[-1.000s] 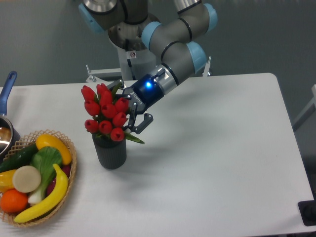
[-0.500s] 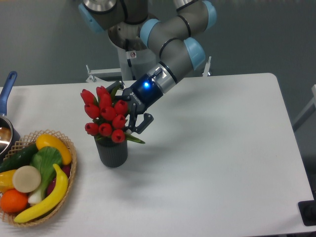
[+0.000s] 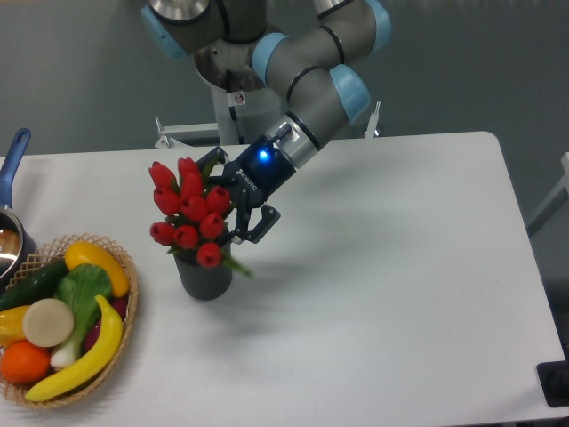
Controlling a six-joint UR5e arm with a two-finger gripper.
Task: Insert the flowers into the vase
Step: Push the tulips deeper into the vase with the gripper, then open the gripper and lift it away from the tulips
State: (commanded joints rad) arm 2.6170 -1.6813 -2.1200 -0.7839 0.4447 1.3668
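Nine red flowers (image 3: 190,211) in one vase (image 3: 205,276), one claw (image 3: 238,203) open beside them.

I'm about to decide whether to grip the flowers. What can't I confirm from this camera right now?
- Vase mouth and the stems' depth inside: hidden by the flowers in the only view.
- Gripper fingers: partly behind the blooms, so their position at the bunch is unclear.
- Pot at the left: cut off by the frame edge.
- Basket left side: cut off by the left edge.
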